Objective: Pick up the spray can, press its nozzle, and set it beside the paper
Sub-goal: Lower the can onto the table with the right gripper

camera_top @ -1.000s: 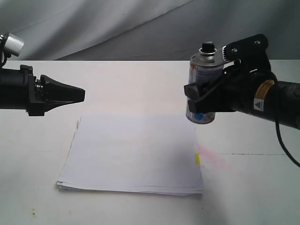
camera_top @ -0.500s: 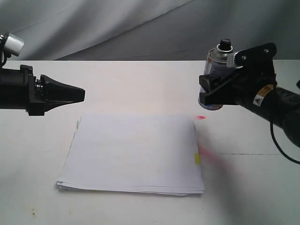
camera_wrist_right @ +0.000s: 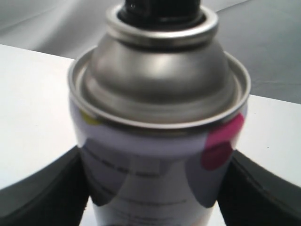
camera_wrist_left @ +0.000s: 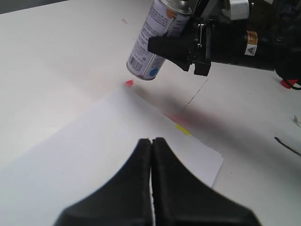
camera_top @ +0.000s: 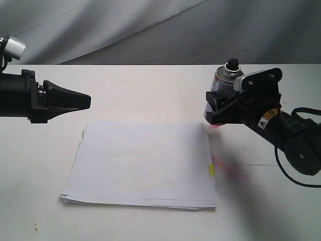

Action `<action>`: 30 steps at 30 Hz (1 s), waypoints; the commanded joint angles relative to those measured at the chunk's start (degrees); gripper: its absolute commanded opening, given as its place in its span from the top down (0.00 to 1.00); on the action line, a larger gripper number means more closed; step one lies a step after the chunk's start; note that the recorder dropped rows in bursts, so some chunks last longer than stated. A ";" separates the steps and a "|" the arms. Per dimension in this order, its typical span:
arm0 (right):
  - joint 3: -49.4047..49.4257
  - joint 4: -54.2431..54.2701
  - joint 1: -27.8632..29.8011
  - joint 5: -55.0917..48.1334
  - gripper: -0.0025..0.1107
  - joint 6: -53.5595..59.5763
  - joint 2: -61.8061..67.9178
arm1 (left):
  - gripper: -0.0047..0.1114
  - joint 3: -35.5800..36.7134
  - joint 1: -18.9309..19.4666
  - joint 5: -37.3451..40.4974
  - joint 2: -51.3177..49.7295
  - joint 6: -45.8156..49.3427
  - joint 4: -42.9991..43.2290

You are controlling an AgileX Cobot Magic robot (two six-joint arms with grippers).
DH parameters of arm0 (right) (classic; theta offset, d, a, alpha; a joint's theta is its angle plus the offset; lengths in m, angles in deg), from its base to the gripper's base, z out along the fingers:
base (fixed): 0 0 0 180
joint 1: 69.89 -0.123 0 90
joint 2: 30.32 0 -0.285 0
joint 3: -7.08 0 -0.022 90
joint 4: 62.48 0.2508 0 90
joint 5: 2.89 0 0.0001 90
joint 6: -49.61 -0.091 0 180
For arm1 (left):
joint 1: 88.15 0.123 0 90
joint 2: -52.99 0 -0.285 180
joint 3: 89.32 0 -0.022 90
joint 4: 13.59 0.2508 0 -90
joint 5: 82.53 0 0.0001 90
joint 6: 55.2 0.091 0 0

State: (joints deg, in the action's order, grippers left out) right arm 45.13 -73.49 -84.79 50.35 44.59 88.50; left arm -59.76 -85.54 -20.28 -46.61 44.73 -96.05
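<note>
The silver spray can (camera_top: 220, 83) with its white label is held by my right gripper (camera_top: 216, 106), which is shut on its body. It hangs just off the table by the far right corner of the paper (camera_top: 143, 163), its base (camera_wrist_left: 143, 73) a little above the surface. The black nozzle (camera_top: 231, 64) tops the can and fills the upper part of the right wrist view, nozzle (camera_wrist_right: 160, 10) above the domed rim. A yellow tab (camera_top: 211, 170) marks the paper's right edge. My left gripper (camera_top: 86, 101) is shut and empty, hovering left of the paper.
A pink-red stain (camera_top: 226, 168) smears the white table (camera_top: 150, 90) right of the paper, with a small red mark (camera_wrist_left: 128, 83) at the paper's corner. A grey cloth backdrop (camera_top: 150, 30) hangs behind. A thin dark cable (camera_wrist_left: 287, 145) lies on the table.
My right gripper carried the can away from the paper's right edge, then lowered it and shifted it slightly left toward the paper's far right corner. The left arm has stayed still.
</note>
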 commanded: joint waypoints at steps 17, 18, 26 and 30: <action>-0.32 5.43 0.28 -0.97 0.98 4.64 3.53 | 0.96 0.30 0.14 0.73 0.50 -1.02 -0.99; -0.32 5.43 0.28 -1.07 0.98 5.01 3.88 | 0.96 0.30 0.14 0.73 0.50 -1.02 -0.99; -0.32 6.78 0.28 0.49 0.98 5.01 6.69 | 0.96 0.30 0.14 0.73 0.50 -1.02 -0.99; -0.32 6.78 0.28 0.49 0.98 5.01 6.69 | 0.96 0.30 0.14 0.73 0.50 -1.02 -0.99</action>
State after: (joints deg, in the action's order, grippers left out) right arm 45.03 -67.46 -84.79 50.44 49.61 94.94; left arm -59.76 -85.54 -19.98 -46.61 44.37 -96.05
